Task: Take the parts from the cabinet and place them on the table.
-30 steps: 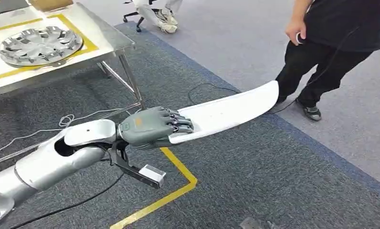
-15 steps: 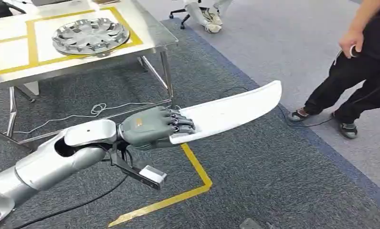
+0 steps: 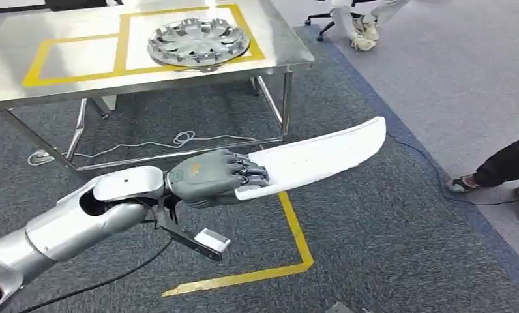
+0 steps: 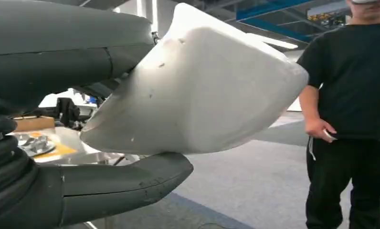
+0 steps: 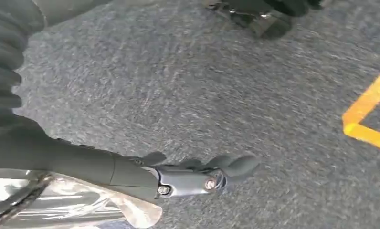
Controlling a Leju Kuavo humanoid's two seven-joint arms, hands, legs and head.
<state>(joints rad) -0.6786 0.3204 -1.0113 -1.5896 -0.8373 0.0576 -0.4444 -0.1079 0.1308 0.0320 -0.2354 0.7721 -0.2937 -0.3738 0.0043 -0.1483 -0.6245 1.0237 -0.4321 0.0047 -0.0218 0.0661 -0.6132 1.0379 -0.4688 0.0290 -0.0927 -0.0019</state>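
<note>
Your robot carries a white panel toward the steel surface, mid-walk over grey carpet.

Your left hand (image 3: 212,176) has its fingers curled tight over the near end of the long white part (image 3: 322,155), thumb underneath, so the piece juts forward and to the right over the yellow floor tape (image 3: 295,229), well short of the surface (image 3: 81,78). A silver wheel cover (image 3: 198,41) already sits inside the right yellow-marked box there, so aim for bare steel beside it. The long overhang looks likely to swing, so turn slowly, keep the far tip away from the table leg (image 3: 286,98) and from the person (image 4: 355,119) standing near, and lower it flat before you release. Your right hand (image 5: 197,174) hangs over the carpet, fingers loosely curled and, as far as can be told, holding nothing.
</note>
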